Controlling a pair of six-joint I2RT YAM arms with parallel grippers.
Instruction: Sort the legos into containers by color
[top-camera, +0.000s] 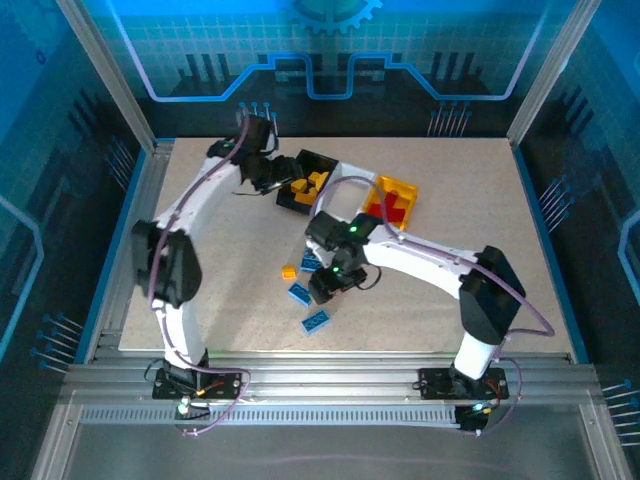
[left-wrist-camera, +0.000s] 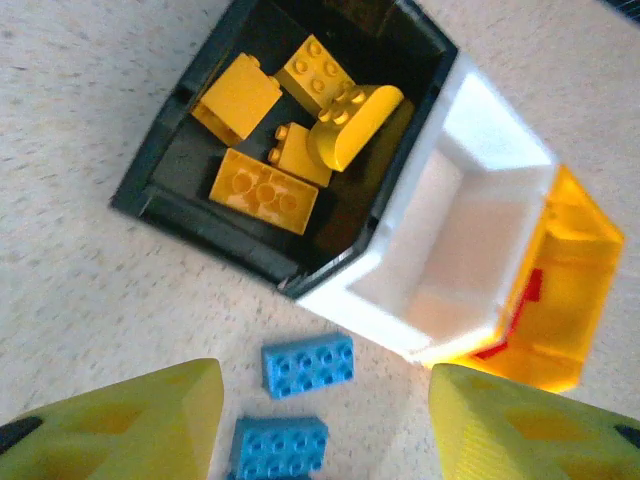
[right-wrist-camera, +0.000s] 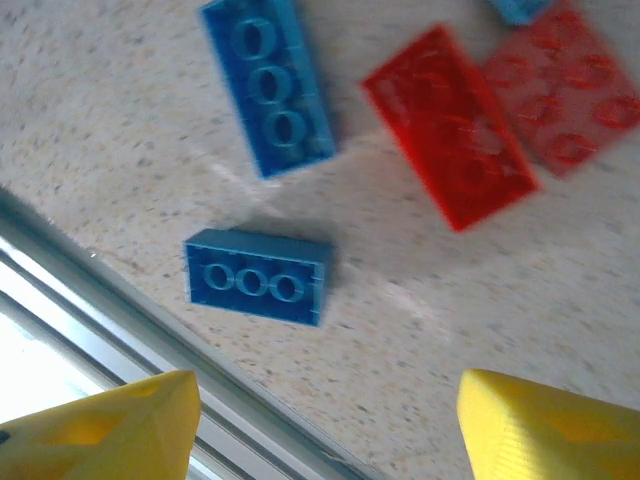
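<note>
**A:** Entry one: left gripper (left-wrist-camera: 325, 410)?

**B:** Jaws parted, nothing between them. It hangs just left of the black bin (left-wrist-camera: 160, 195) at the far middle, which holds the yellow bricks (left-wrist-camera: 265, 190). The white bin (left-wrist-camera: 480, 130) touches the black bin's right side. The yellow bin (left-wrist-camera: 590, 240) is next right, with red pieces inside.

**A:** Entry two: right gripper (right-wrist-camera: 325, 410)?

**B:** Also spread and empty, above loose stock near the middle of the table (right-wrist-camera: 500, 300). Two blue bricks (right-wrist-camera: 258, 277) lie nearest its fingers, and two red bricks (right-wrist-camera: 450, 125) lie just beyond, the blue ones apart and the red ones touching.

**A:** Handling notes?

**B:** I judge them light, rigid, smooth hard plastic, and not fragile. They would likely skate if nudged off-centre. Take one across its short width, with the pads on the long flat sides at mid-length. The closest blue brick lies lengthwise from jaw to jaw, so the gripper must turn to take it that way.
</note>
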